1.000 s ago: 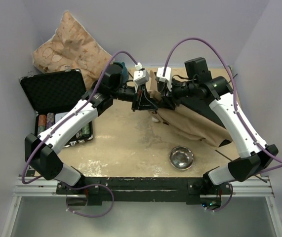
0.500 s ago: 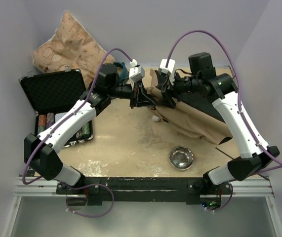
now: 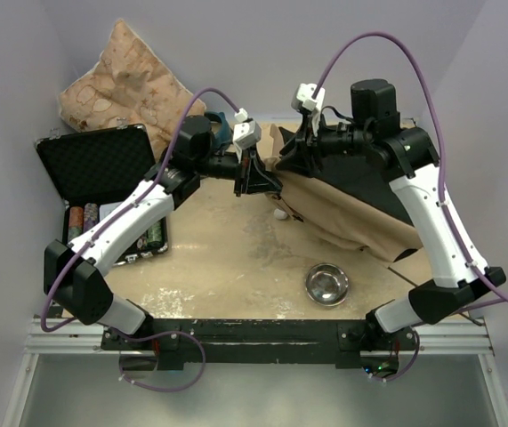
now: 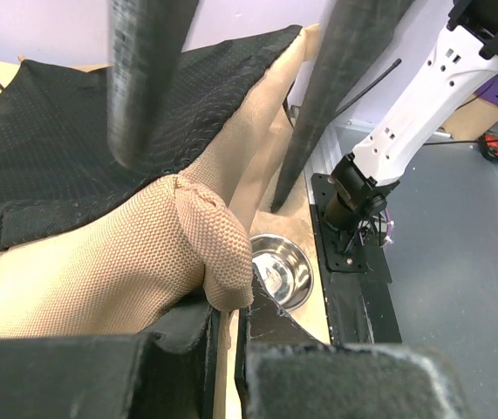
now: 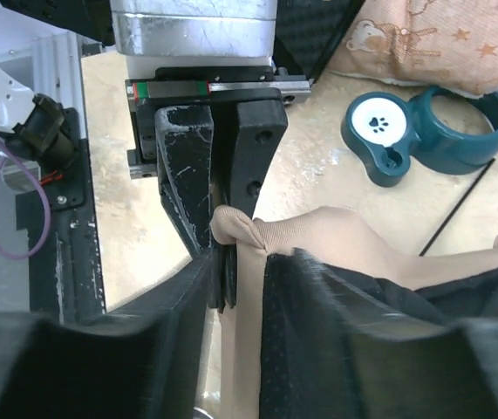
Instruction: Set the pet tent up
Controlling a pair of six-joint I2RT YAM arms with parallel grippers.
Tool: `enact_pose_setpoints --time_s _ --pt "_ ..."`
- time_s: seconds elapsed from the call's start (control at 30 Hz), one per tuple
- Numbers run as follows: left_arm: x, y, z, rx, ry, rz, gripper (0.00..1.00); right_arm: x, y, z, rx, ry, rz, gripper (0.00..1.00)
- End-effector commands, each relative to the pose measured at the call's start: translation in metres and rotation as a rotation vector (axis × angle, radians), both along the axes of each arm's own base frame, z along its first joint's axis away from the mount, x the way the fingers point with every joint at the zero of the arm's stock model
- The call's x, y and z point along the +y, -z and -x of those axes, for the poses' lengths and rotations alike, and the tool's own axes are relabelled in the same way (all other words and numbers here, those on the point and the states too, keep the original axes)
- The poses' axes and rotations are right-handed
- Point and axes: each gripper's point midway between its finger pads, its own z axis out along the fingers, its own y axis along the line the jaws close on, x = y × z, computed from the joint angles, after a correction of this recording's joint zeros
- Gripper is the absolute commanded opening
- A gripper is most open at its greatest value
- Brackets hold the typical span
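The pet tent (image 3: 351, 213) lies collapsed on the right of the table, tan fabric outside and black lining (image 4: 74, 140) showing. Its white pom-pom (image 3: 279, 214) hangs at the near edge. My left gripper (image 3: 260, 182) is shut on a bunched tip of tan fabric (image 4: 218, 253), held above the table. In the right wrist view that same tip (image 5: 234, 225) sits between the left fingers. My right gripper (image 3: 291, 160) is just beyond it, and its jaws (image 5: 238, 284) stand apart astride the tan edge without squeezing it.
A steel bowl (image 3: 326, 284) sits near the front centre. An open black case (image 3: 93, 165) with poker chips (image 3: 84, 218) lies at the left. The star-patterned pillow (image 3: 124, 84) leans at the back left, with a teal paw-print container (image 5: 379, 127) beside it.
My right arm has lifted and drawn back toward the far wall, so its gripper sits higher and farther from the left one. The left gripper kept its hold and barely moved.
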Motion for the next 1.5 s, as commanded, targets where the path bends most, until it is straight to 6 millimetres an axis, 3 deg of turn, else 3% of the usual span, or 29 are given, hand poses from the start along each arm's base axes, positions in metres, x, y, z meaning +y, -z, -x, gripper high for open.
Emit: enact_pose_setpoints --time_s 0.0,0.1,0.63,0.9,1.1,1.13,1.2,1.37,1.47 --pt "-0.003 -0.001 0.011 0.016 0.050 0.008 0.00 0.009 -0.016 0.005 -0.025 -0.065 -0.057 0.37" --pt "-0.005 0.001 0.010 0.020 0.052 0.004 0.00 0.009 -0.018 0.005 -0.045 -0.077 -0.057 0.26" --pt "-0.013 0.008 0.002 0.039 0.063 -0.010 0.00 0.012 -0.008 0.017 -0.028 -0.153 -0.030 0.17" --pt "-0.015 0.000 0.004 0.032 0.076 0.009 0.00 0.016 0.019 0.014 0.002 -0.156 0.036 0.13" --pt "-0.011 -0.019 0.008 0.007 0.074 0.059 0.00 0.010 0.044 0.015 0.020 -0.160 0.104 0.11" --pt "-0.009 -0.020 0.005 0.013 0.063 0.064 0.00 0.009 0.044 0.015 0.018 -0.159 0.107 0.15" --pt "-0.003 -0.022 -0.002 0.033 0.041 0.084 0.00 0.009 0.036 0.015 -0.001 -0.150 0.092 0.30" --pt "0.009 -0.026 -0.021 0.114 -0.019 0.118 0.00 0.005 -0.013 0.010 -0.116 -0.051 0.004 0.68" --pt "0.011 -0.032 -0.028 0.134 -0.037 0.146 0.00 -0.004 -0.044 0.012 -0.220 0.023 -0.053 0.77"
